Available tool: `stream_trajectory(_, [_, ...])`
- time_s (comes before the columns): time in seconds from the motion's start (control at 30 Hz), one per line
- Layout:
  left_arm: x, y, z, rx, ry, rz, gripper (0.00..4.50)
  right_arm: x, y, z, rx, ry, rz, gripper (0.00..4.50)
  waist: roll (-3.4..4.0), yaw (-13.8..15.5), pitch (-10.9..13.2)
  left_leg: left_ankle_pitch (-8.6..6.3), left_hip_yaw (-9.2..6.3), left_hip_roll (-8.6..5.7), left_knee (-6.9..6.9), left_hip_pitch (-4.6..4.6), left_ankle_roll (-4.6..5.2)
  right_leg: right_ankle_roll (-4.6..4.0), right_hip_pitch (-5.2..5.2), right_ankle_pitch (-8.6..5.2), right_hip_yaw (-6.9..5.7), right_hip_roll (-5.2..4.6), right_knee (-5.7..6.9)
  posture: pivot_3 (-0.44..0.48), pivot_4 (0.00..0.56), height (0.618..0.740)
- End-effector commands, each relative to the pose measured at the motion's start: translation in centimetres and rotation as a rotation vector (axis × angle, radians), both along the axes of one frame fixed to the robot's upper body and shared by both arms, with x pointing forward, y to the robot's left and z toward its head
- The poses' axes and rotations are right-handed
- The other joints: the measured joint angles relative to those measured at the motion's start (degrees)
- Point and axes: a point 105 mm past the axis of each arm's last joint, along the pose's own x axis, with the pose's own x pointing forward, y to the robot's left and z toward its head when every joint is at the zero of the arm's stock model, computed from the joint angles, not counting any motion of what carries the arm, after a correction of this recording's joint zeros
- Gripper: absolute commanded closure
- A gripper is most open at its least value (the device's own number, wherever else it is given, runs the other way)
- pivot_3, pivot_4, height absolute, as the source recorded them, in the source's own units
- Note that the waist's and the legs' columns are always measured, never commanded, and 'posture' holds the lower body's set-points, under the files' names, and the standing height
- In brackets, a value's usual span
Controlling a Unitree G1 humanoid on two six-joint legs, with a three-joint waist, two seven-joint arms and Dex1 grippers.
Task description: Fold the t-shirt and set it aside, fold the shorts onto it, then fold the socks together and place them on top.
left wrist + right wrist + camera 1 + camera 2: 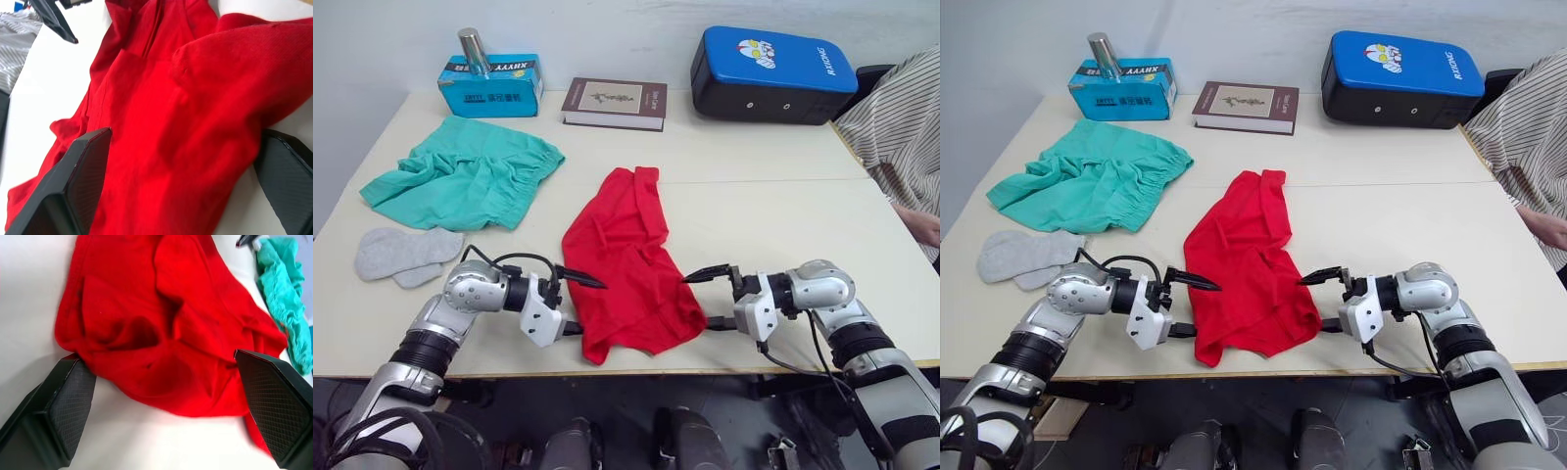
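The tee (626,264) lies crumpled in a long soft heap of red cotton at the near middle of my pale, smooth table (773,206), its folds bunched thickest toward the near edge. My left gripper (576,304) sits at the heap's near left side and my right gripper (710,299) at its near right, both pointing inward at the cloth; each has its jaws wide, one black finger raised above the fabric and the other low by the table, and in the wrist views the cross-hatched pads (68,406) flank the red cloth on either side without closing on it. The shorts (465,176) lie rumpled at the far left, teal and soft, with a gathered edge toward the right. The socks (403,255), flat grey knit, lie just near the shorts at the left edge, one overlapping the other. Along the far edge stand a blue tissue box (492,86) with a shiny metal cylinder (474,51) on top of it, a dark hardback book (615,103), and a padded blue and black case (771,73). A person's striped sleeve (901,127) shows at the far right.
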Motion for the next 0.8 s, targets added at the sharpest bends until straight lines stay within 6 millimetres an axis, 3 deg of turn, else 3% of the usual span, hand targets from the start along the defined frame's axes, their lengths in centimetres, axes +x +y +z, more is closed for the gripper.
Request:
stream_trajectory(0.03, [-0.7, -0.5, -2.7, 0.092, 0.071, -0.024, 1.12, -1.3, 0.8, -3.2, -0.109, 0.081, 0.059, 0.0, 0.0, 0.0, -0.08, 0.0, -0.01, 0.0, 0.0, 0.01, 0.0, 0.0, 0.01, 0.0, 0.0, 0.01, -0.01, 0.0, 0.15, 0.74])
stream_trajectory(0.13, [-0.4, -0.8, -3.0, 0.1, 0.07, -0.016, 2.11, -1.2, 1.2, -3.2, -0.112, 0.079, 0.057, 0.0, -0.02, 0.0, -0.2, 0.0, -0.02, 0.0, 0.01, 0.11, 0.0, -0.01, 0.09, -0.01, 0.0, -0.01, -0.01, 0.0, 0.15, 0.74])
stream_trajectory(0.37, [-0.5, -0.4, -3.4, 0.11, 0.092, 0.005, 4.36, -1.6, 1.2, -3.8, -0.137, 0.115, 0.063, 2.29, -0.04, -0.03, -0.32, -0.01, -0.08, 0.03, 0.01, 0.18, 0.0, -0.06, 0.14, -0.03, 0.0, -0.06, 0.06, 0.0, 0.15, 0.74])
stream_trajectory(0.57, [-0.7, 0.0, -2.5, 0.04, 0.112, 0.039, 4.5, -2.0, 1.2, -3.5, -0.14, 0.12, 0.074, 4.41, 0.06, -0.2, -0.33, -0.02, -0.07, 0.06, -0.01, 0.16, -0.04, -0.15, 0.05, -0.09, -0.01, -0.06, 0.13, 0.0, 0.15, 0.74])
stream_trajectory(0.8, [-1.9, 1.1, -0.4, -0.13, 0.171, 0.095, 4.5, -2.5, 0.4, -2.0, -0.129, 0.155, 0.058, 4.46, 0.29, -0.1, -0.11, -0.04, -0.07, 0.11, -0.02, -0.09, -0.09, -0.22, -0.18, -0.16, -0.04, -0.02, 0.13, 0.0, 0.15, 0.74])
